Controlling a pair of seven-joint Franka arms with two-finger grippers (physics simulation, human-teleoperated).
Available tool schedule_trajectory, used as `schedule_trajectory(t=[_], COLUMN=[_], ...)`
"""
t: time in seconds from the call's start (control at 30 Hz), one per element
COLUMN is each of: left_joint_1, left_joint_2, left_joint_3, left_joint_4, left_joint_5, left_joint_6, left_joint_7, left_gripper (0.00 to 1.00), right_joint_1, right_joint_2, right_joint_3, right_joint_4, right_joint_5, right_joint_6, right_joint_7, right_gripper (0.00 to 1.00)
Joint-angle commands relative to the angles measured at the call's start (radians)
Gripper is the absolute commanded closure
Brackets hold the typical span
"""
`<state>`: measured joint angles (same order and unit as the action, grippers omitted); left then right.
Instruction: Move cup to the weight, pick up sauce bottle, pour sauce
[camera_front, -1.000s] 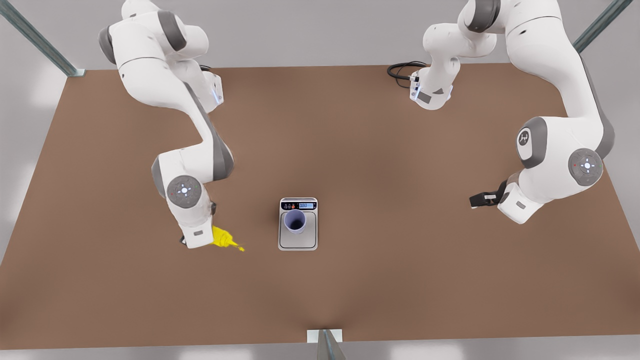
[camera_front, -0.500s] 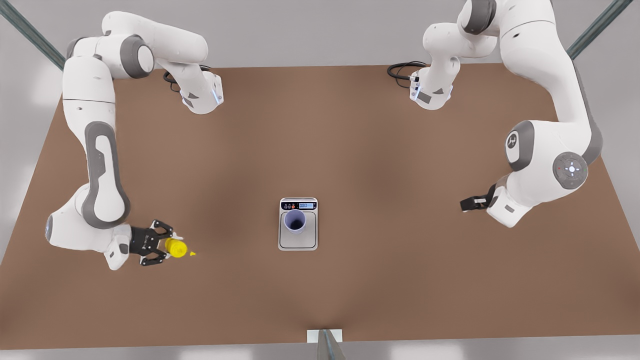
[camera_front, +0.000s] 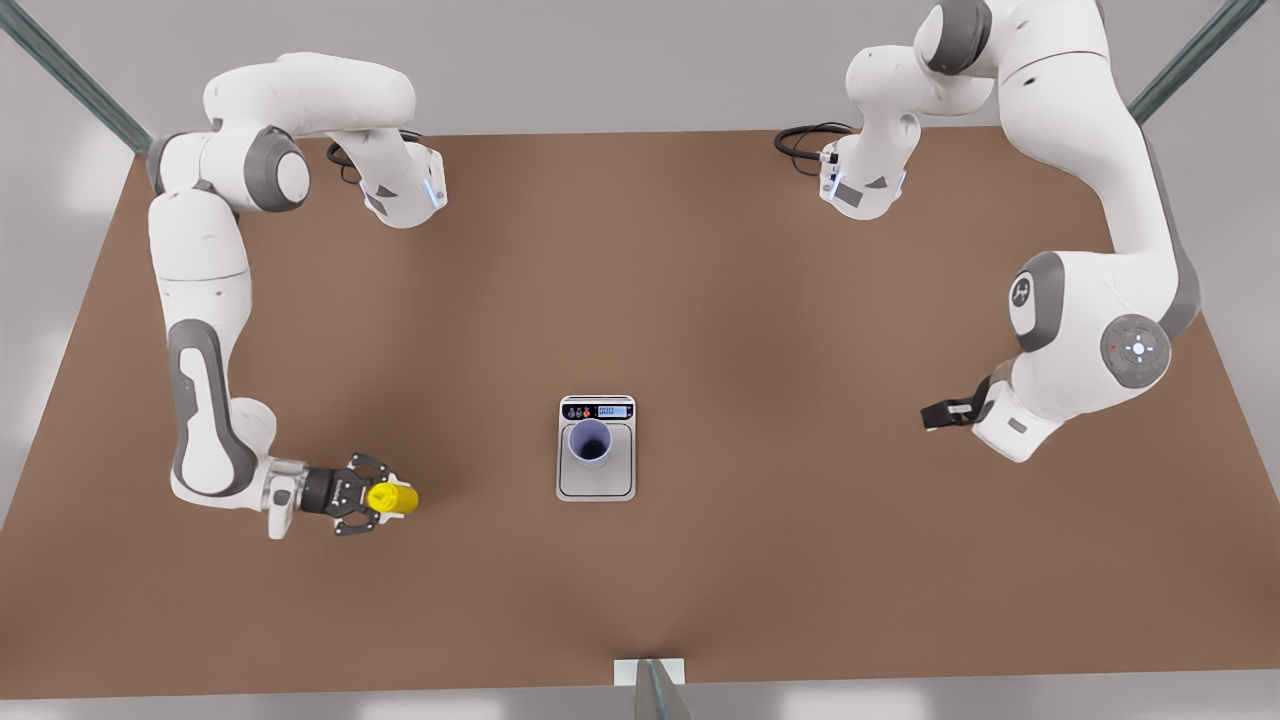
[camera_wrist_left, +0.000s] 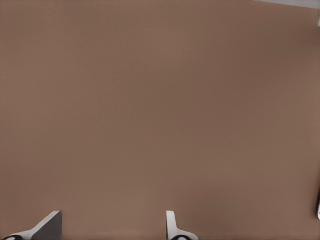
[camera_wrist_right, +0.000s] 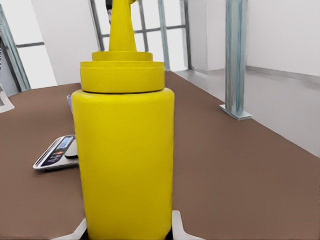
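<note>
Near the front view's lower left, right gripper (camera_front: 385, 499) clamped around the upright yellow sauce bottle (camera_front: 391, 498), nozzle up, lifted over the brown table (camera_front: 700, 250). Further in, at the table's middle, pale cup (camera_front: 590, 443) standing on the weight (camera_front: 596, 448), just below its blue display. Farthest off, at the front view's right, left gripper (camera_front: 935, 415) waiting over bare table, fingers (camera_wrist_left: 172, 227) spread apart and holding nothing.

Table (camera_front: 700, 300): brown, matte, plain top spanning the workspace.
Cable (camera_front: 800, 140): black, coiled on the table's far edge.
Frame posts (camera_front: 1180, 60): grey metal struts at the far corners, another at the near edge.
Pillar (camera_wrist_right: 236, 57): grey-blue metal, standing on the table's edge.
Windows (camera_wrist_right: 150, 35): bright panes behind.
</note>
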<state>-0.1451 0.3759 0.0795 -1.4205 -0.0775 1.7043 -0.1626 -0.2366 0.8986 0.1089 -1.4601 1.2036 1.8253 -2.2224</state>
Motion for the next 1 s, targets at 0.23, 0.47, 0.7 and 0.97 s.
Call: schedule_trajectory(t=[0.23, 0.47, 0.7, 0.97], left_joint_1=[-0.001, -0.001, -0.001, -0.001], left_joint_2=[-0.002, 0.001, 0.001, 0.0], left_joint_3=[0.0, -0.001, -0.001, -0.001], left_joint_4=[0.0, 0.0, 0.0, 0.0], left_joint_5=[0.001, 0.001, 0.001, 0.001], left_joint_6=[0.0, 0.0, 0.002, 0.0], left_joint_7=[-0.002, -0.002, 0.0, -0.002], left_gripper=[0.0, 0.0, 0.0, 0.0], right_joint_1=[0.011, 0.019, 0.02, 0.02], right_joint_2=[0.036, 0.079, 0.085, 0.085], right_joint_3=[0.006, 0.006, 0.006, 0.006], right_joint_4=[0.0, 0.003, 0.003, 0.003], right_joint_5=[0.031, 0.067, 0.074, 0.074], right_joint_6=[0.009, 0.008, 0.008, 0.002], right_joint_7=[-0.06, -0.097, -0.094, -0.091], right_gripper=[0.39, 0.39, 0.33, 0.29])
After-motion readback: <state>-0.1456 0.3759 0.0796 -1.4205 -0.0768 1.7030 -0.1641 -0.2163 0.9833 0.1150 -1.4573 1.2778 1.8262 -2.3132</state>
